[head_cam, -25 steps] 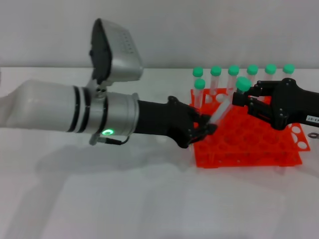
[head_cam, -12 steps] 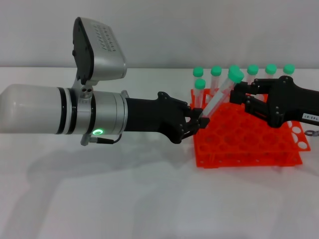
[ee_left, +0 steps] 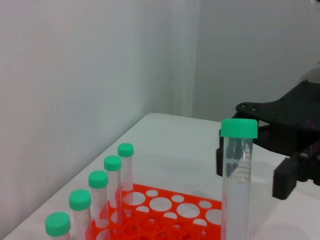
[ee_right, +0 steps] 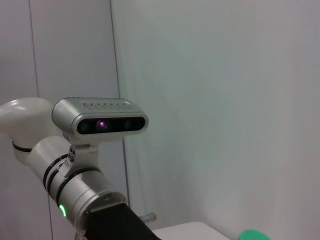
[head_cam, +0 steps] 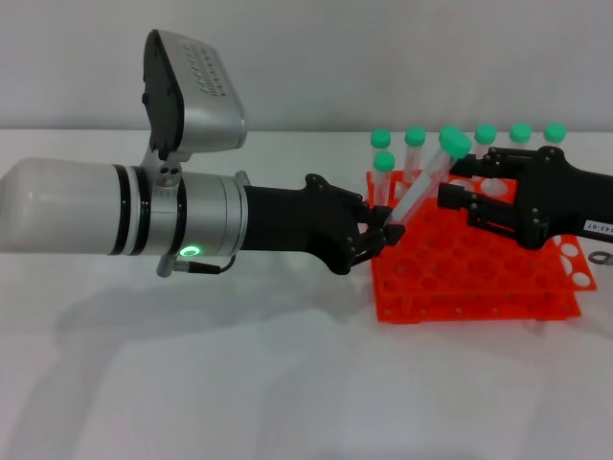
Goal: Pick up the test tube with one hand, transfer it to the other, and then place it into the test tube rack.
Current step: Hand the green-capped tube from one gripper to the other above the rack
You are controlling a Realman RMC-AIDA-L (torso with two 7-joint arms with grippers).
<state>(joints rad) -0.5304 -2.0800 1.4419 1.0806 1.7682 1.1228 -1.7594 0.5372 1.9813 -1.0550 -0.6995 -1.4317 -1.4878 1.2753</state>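
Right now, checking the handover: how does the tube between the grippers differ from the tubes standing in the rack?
The test tube leans, lower end pinched by the left gripper; the racked tubes stand upright in the orange rack. The right gripper is open beside its capped upper end; nothing touches the racked ones. All share clear bodies and green caps.

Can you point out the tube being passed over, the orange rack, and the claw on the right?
test tube (head_cam: 421, 188), head view, on its clear body.
rack (head_cam: 479, 287), head view, on its orange top grid.
right gripper (head_cam: 458, 188), head view, between its fingertips.
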